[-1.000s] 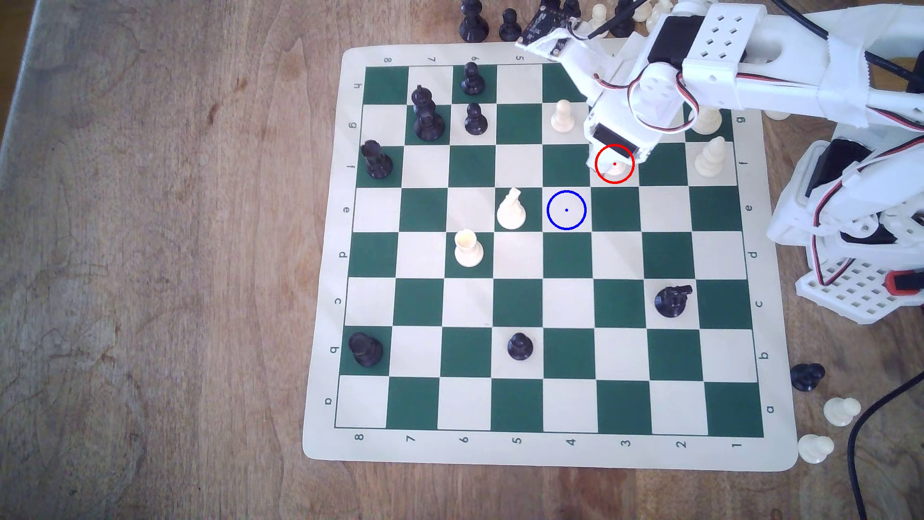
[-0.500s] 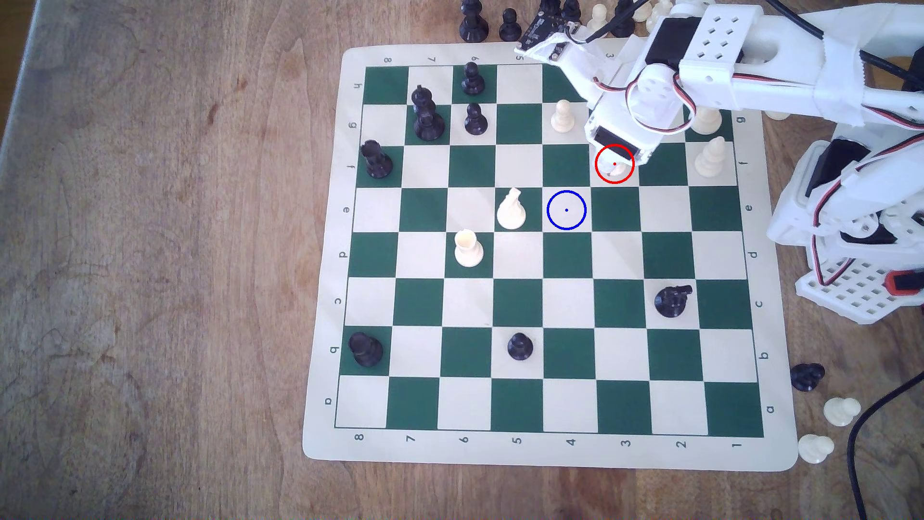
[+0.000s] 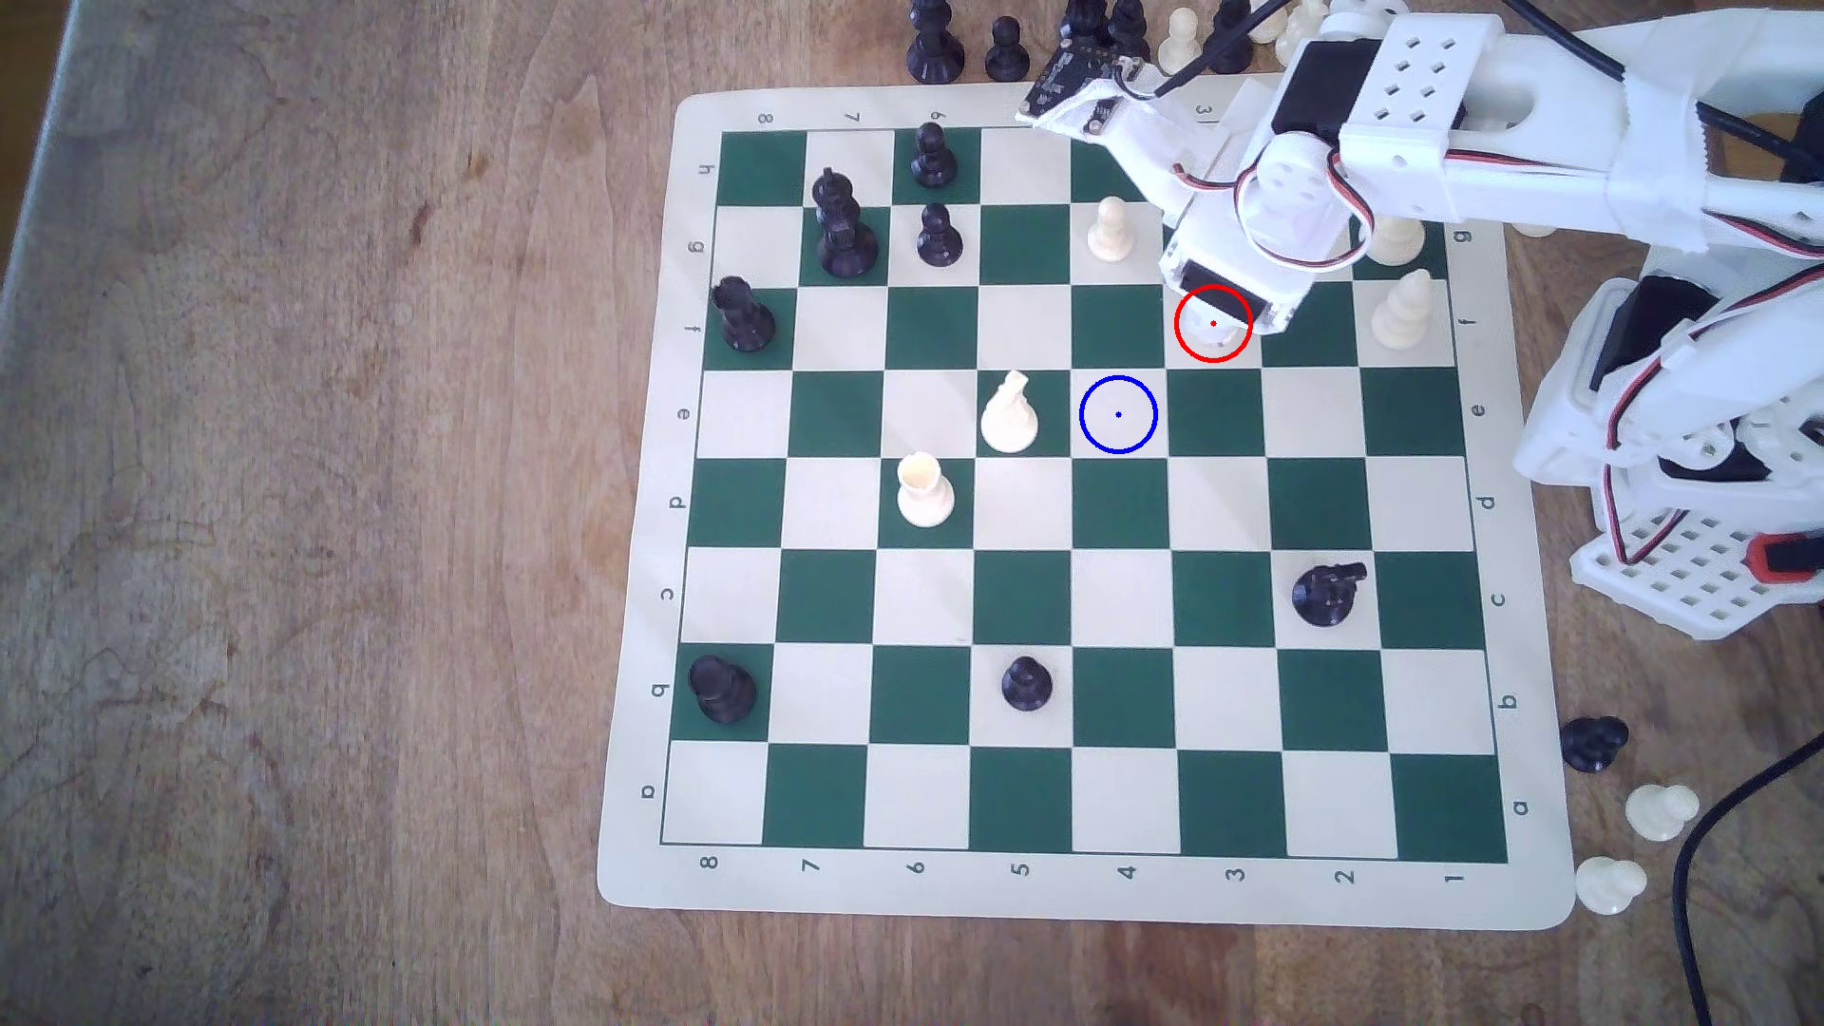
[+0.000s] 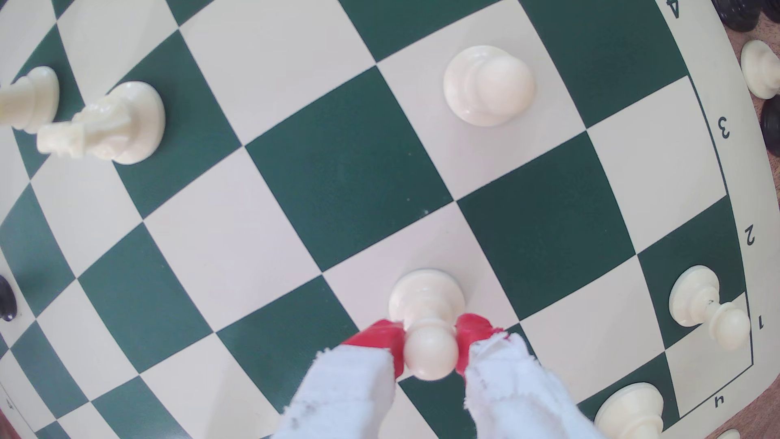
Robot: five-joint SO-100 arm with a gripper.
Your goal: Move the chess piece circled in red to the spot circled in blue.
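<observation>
Gripping white pawn (image 4: pixel 426 312) at neck, gripper (image 4: pixel 428 346) shifted slightly and closed since earlier; blue-ringed square (image 3: pixel 1117 414) bare.

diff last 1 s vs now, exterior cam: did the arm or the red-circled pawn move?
Barely. The white arm's wrist, with its small circuit board, shifted slightly toward the exterior view's lower right. The gripper stays over the red ring, its red-tipped fingers now clamped on the neck of the small cream-white pawn. The pawn's base is still on its square. The blue-ringed cream square remains empty, and the other pieces are unmoved.
</observation>
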